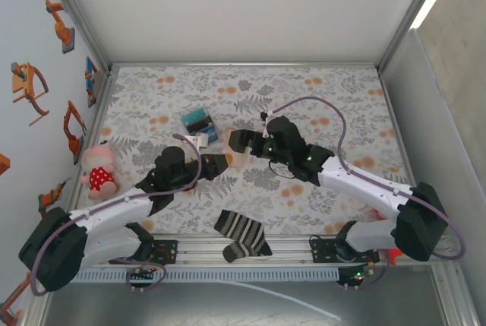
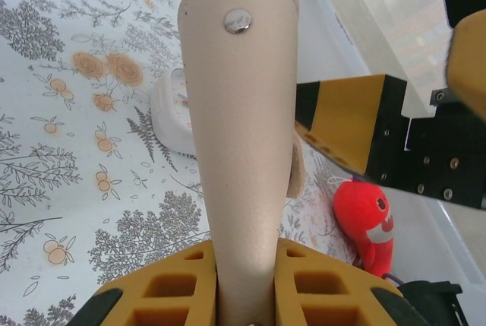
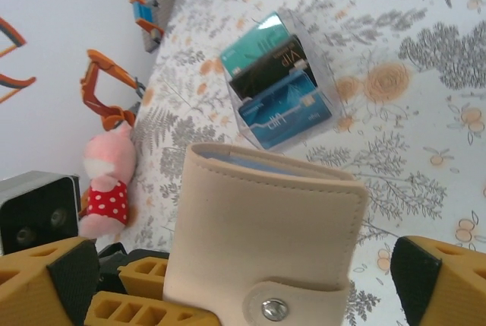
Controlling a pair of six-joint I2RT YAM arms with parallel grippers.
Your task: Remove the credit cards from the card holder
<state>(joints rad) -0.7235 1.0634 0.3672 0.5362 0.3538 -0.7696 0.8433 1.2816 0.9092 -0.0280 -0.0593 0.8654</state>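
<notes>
1. Camera above: the card holder (image 1: 231,160) sits between the two arms over the desk (image 1: 319,98), gripped by the left end effector (image 1: 218,163); the right end effector (image 1: 241,144) is just beside it and free.
2. Left wrist: the left end effector is clenched on the holder's near end, and its long axis runs straight away from the fingers (image 2: 319,288). It is tan, stitched, snap fastened.
3. Right wrist: the right fingers (image 3: 444,280) are released, spread wide either side of the holder (a pale blue edge (image 3: 243,160) at its far mouth may be the credit cards; I cannot tell).
</notes>
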